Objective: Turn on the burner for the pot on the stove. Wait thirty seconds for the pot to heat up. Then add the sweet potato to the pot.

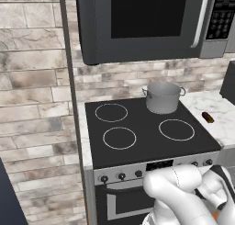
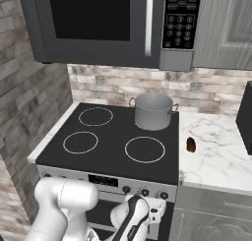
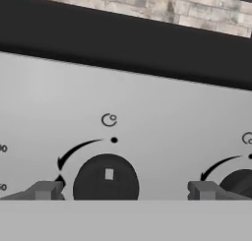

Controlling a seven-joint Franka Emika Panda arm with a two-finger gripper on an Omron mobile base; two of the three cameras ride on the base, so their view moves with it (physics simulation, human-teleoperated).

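Black-topped stove (image 1: 151, 146) as landmark, grey pot (image 1: 162, 98) on its back right ring, small brown sweet potato (image 1: 208, 117) on marble counter (image 1: 219, 120) just right of it, gripper (image 3: 125, 190) spread wide astride a black front knob (image 3: 106, 180), not touching

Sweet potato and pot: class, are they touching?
Apart. The right base view shows the sweet potato lying on the marble counter, with bare stove top between it and the pot.
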